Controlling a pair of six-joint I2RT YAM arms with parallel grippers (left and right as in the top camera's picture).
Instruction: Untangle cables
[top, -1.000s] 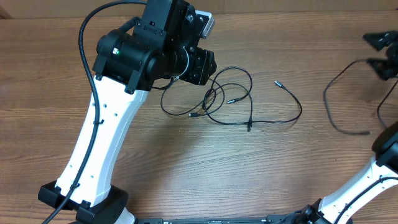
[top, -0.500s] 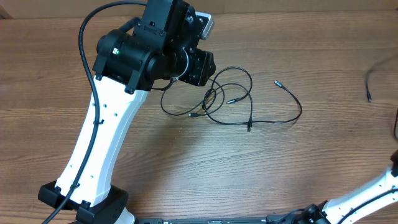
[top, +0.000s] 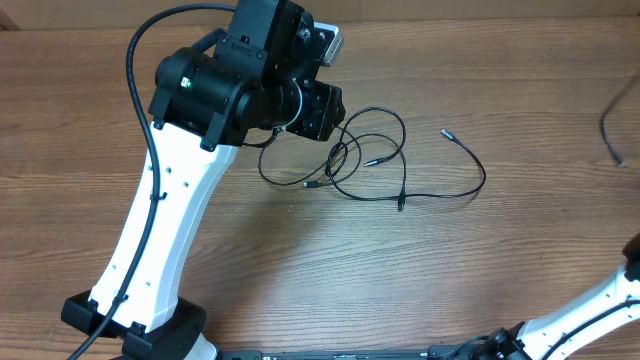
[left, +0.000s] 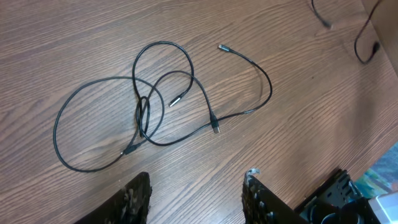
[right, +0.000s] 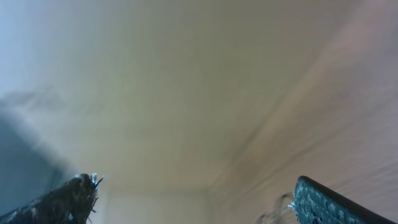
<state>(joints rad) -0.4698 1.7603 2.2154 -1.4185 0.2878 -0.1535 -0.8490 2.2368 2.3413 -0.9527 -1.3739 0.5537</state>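
No writing is legible; the only marking is a small green dot on the black joint housing of the left arm. Left hand is about half open, its two dark fingers apart with bare wood between them. It holds and touches nothing and hovers over the bench, near the upper left edge of the tangle. Right hand is spread wide, fingertips at the two lower corners of its wrist view with a blurred dark cable near the right one; the background there is a blur. The cables lie flat on the bench at mid-table, just right of the left arm's wrist. They form several overlapping thin black loops crossing at a knot. The long axis runs left-right in the overhead view, big loop at the left end. A single tail arcs off to the right and ends in a silvery plug pointing up-left. Another plug end sits inside the loops. A separate strand shows at the far right edge, well apart from the tangle; can't tell what it rests on.
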